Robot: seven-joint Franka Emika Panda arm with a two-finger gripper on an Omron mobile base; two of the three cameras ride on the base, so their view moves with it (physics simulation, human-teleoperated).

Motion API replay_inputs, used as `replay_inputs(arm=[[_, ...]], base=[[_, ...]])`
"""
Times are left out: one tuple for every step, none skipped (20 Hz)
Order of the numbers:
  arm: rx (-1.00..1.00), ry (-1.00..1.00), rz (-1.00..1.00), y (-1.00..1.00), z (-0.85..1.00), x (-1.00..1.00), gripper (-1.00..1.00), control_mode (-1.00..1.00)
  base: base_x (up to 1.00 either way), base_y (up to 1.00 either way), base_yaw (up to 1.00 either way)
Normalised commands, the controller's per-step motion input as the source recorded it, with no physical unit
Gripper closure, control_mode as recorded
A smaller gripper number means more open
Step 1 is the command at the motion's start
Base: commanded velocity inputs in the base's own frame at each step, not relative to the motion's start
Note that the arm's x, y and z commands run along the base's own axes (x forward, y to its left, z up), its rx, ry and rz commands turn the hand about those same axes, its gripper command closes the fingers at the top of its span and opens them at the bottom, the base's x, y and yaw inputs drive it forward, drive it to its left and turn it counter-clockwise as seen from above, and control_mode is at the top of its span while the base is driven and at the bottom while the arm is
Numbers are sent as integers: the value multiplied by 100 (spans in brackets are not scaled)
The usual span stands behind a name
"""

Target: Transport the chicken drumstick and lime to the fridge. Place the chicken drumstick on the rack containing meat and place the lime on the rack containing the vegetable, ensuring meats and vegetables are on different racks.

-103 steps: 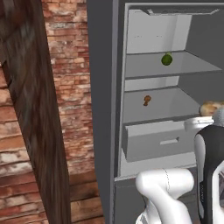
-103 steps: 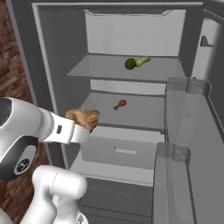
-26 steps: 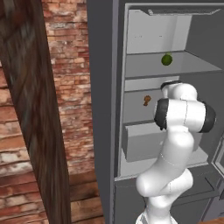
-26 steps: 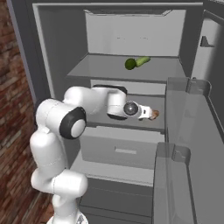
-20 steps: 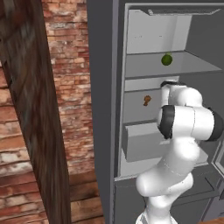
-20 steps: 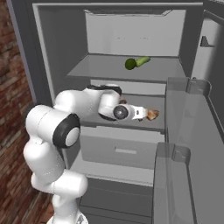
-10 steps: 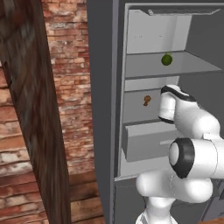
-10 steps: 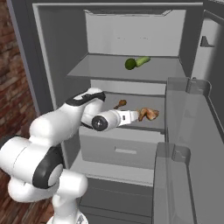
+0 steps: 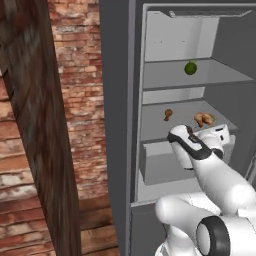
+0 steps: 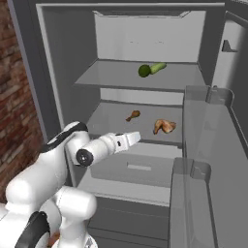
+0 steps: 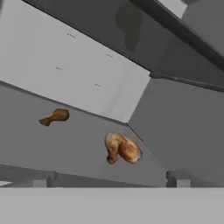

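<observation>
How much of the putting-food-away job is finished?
Both foods look put away. The chicken drumstick lies on the lower shelf beside the small meat bit. The lime sits on the upper shelf next to a green vegetable. The claw is open and empty in front of the fridge. Nothing seems left but pulling the arm away.

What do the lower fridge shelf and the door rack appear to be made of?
The lower shelf looks like matte pale grey plastic or coated metal: flat, opaque, without shine. The door rack looks like clear plastic, since the fridge wall shows faintly through it.
</observation>
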Motion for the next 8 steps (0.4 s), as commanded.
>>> replay_inputs(arm=[[0,-3,0,0,100,-74,-100,-100],[0,-6,0,0,100,-76,-100,-100],[0,-9,0,0,100,-74,-100,-100],[-1,-12,0,0,100,-72,-100,-100],[-1,-14,0,0,100,-74,-100,-100],[-2,-16,0,0,100,-71,-100,-100],[-3,-17,0,0,100,-70,-100,-100],[-3,-17,0,0,100,-68,-100,-100]], base=[[0,0,0],[0,0,0],[0,0,0],[0,0,0],[0,0,0],[0,0,0],[0,0,0],[0,0,0]])
